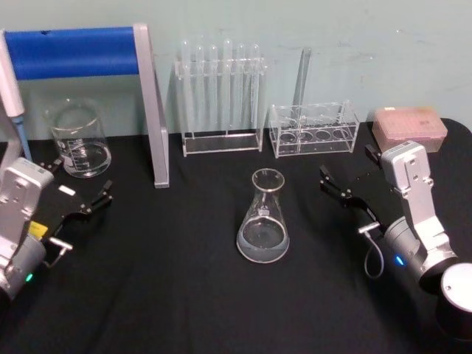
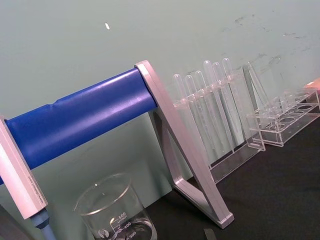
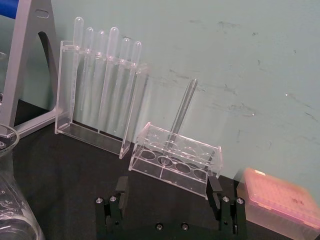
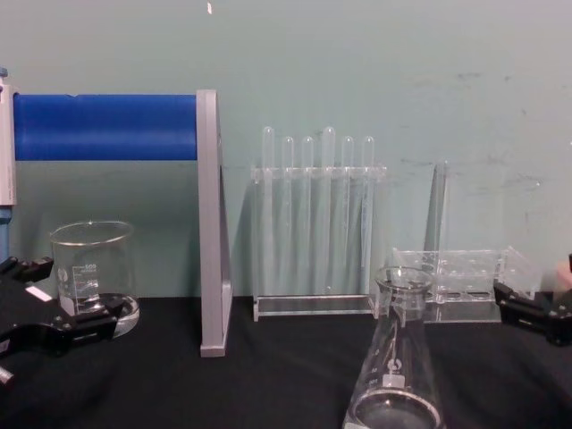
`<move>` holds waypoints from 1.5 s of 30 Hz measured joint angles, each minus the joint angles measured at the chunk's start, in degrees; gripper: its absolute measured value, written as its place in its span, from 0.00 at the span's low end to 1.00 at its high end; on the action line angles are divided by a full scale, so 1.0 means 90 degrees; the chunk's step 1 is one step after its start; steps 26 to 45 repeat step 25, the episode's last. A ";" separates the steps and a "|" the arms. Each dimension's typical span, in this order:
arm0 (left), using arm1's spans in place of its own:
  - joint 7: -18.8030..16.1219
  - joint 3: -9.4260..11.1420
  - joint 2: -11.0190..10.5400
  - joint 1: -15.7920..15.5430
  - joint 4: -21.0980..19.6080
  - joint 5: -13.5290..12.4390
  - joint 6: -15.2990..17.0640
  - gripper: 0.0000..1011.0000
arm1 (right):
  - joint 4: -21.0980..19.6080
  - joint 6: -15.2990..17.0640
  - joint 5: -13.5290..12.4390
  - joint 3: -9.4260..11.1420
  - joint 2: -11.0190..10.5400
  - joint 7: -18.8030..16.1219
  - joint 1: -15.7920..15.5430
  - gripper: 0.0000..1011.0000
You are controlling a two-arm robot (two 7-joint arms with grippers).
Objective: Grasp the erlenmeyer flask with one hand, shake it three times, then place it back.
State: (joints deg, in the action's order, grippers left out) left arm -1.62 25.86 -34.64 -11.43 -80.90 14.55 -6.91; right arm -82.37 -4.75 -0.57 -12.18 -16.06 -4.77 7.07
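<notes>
Both claws are spread and empty: the right claw point(image 1: 341, 186) beside the flask point(image 1: 262, 217), the left claw point(image 1: 80, 190) parked by the beaker point(image 1: 78, 139). The upright flask could be tipped if struck by a finger.

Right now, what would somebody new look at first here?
Probably the erlenmeyer flask, standing alone mid-table on the black cloth with a little clear liquid inside. Next, the big blue bar on its grey stand at the back left. The open right gripper waits right of the flask.
</notes>
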 joint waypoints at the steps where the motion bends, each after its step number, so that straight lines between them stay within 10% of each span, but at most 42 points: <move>1: 0.0000 0.0000 0.0000 0.0000 0.0000 0.0000 0.0000 0.99 | 0.0000 0.0000 0.0000 0.0000 0.0000 0.0000 0.0000 0.99; 45: 0.0000 0.0000 0.0000 0.0000 0.0000 0.0001 0.0000 0.99 | 0.0000 0.0000 0.0000 0.0000 0.0000 0.0000 0.0000 0.99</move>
